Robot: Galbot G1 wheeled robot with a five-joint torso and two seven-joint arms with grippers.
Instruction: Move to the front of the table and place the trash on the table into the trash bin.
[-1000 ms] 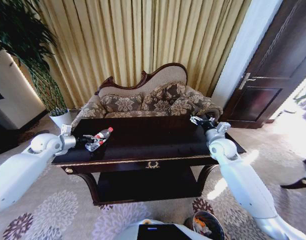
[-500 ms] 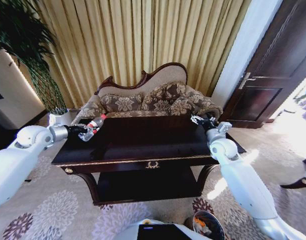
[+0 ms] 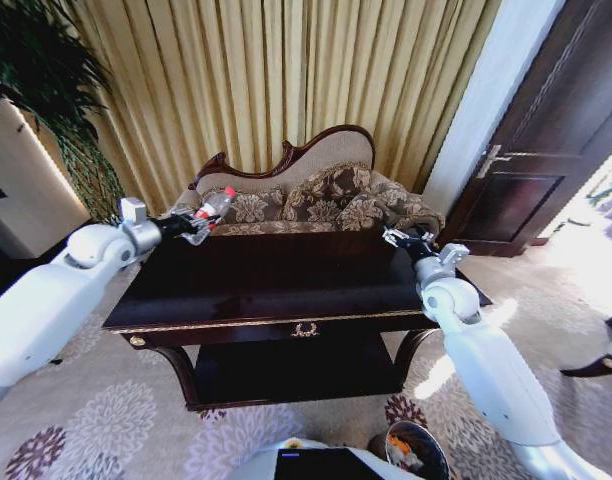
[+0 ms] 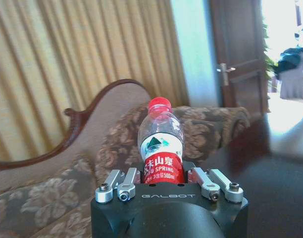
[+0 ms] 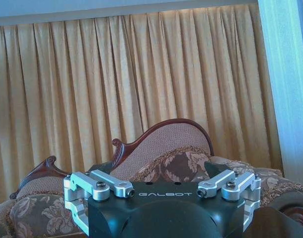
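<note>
Left gripper [image 3: 198, 226] holding the bottle [image 3: 212, 207] aloft beyond the far left corner of the surface [image 3: 276, 285].

We see the gripper closed around the clear, red-labelled bottle, cap tilted up and right, in front of the sofa [image 3: 306, 195] — clear of the surface. The right gripper [image 3: 398, 238] hovers at the far right corner, fingers spread and empty. The trash bin [image 3: 416, 452] stands on the floor, near right.

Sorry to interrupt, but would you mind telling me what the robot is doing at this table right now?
The robot stands in front of the dark table clearing trash. Its left gripper is shut on a clear plastic bottle with a red label and cap, held in the air above the table's far left corner. The right gripper hangs open over the far right corner, holding nothing. The trash bin sits on the floor near the robot's base, with scraps already inside.
</note>
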